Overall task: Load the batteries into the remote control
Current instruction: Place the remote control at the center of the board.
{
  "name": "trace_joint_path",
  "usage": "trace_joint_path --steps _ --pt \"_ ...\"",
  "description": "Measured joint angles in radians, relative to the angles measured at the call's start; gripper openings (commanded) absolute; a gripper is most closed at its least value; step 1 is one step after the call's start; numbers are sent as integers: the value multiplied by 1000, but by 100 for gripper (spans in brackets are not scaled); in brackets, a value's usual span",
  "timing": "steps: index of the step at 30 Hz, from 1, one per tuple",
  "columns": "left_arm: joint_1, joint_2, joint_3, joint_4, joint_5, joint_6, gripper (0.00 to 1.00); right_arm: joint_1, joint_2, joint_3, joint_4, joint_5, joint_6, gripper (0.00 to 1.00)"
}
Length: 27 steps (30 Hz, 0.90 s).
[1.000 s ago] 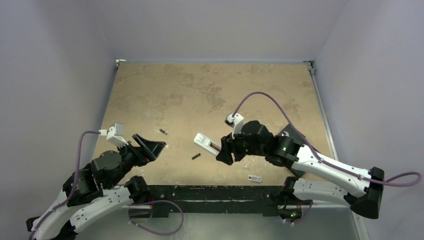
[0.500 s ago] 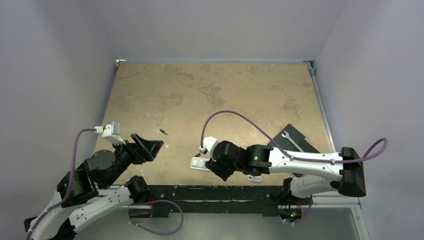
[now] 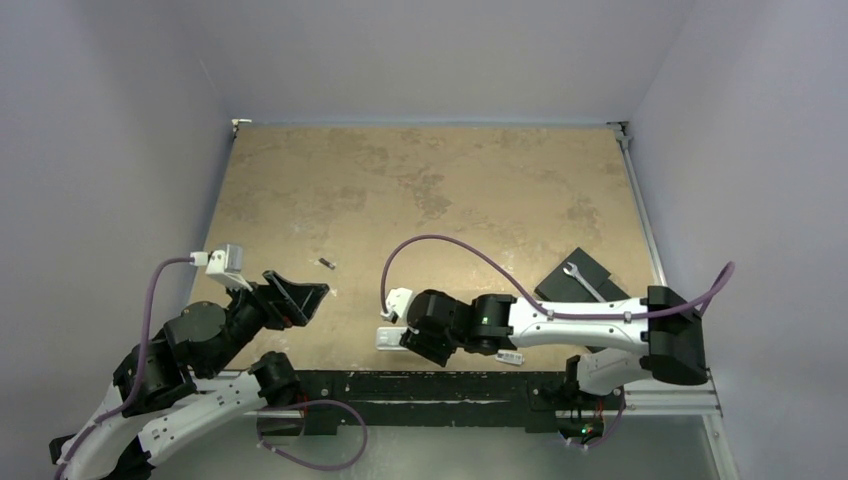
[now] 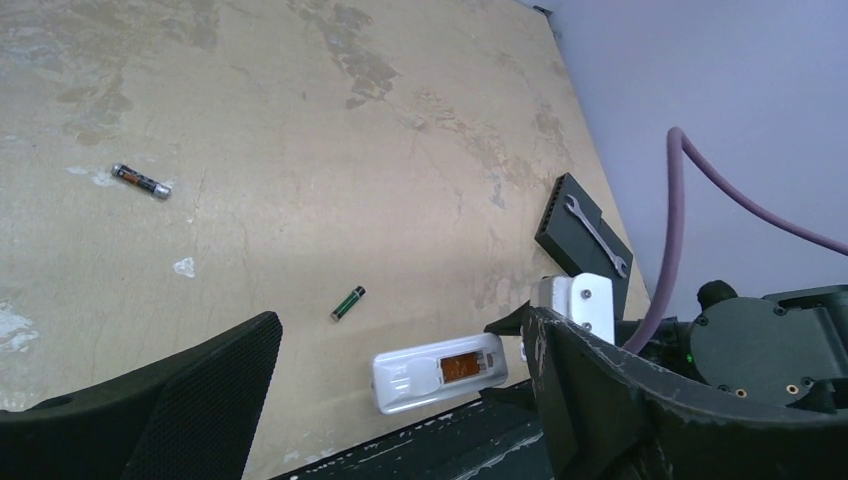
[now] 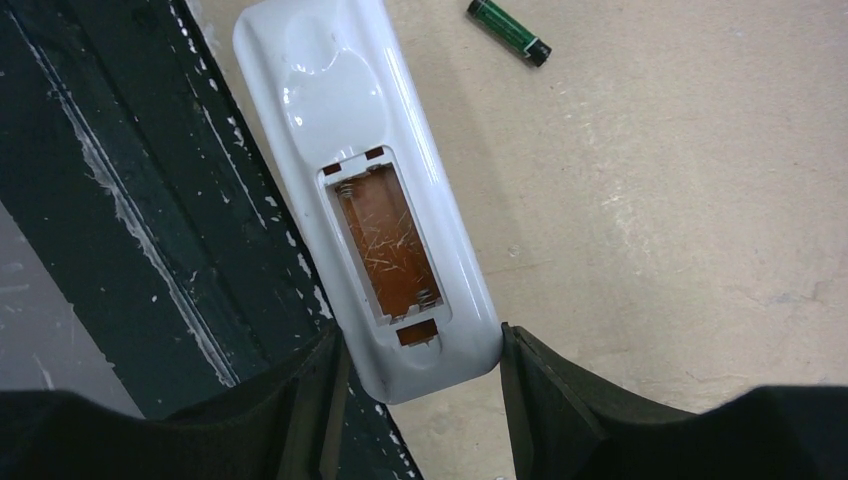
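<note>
The white remote control (image 5: 365, 190) is held back up above the table, near its near edge, just short of the black edge strip. Its orange-lined compartment (image 5: 385, 240) is open and holds nothing. It also shows in the top view (image 3: 388, 339) and the left wrist view (image 4: 425, 372). My right gripper (image 5: 420, 345) is shut on the remote's end, one finger on each side. One dark green battery (image 5: 508, 31) lies just beyond the remote and shows in the left wrist view (image 4: 347, 301). The other battery (image 3: 326, 264) lies farther out (image 4: 140, 181). My left gripper (image 3: 300, 295) is open, empty, and hovers left of the remote.
A small white cover piece (image 3: 510, 356) lies at the near edge under my right arm. A black block with a wrench on it (image 3: 585, 275) sits at the right. The black edge strip (image 3: 430, 385) runs along the table front. Walls close in on three sides.
My right gripper has carried the remote down, and only a little across the table. My left arm has barely moved. The batteries lie where they were.
</note>
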Motion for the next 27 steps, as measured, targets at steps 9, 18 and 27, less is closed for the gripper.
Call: trace_joint_path --steps 9,18,27 --pt "0 0 -2 1 15 14 91 -5 124 1 19 -1 8 0" --pt "0 0 -2 1 23 16 91 -55 259 65 -21 1 23 2" --pt "0 0 -2 18 30 27 94 -59 288 74 -38 -3 27 95"
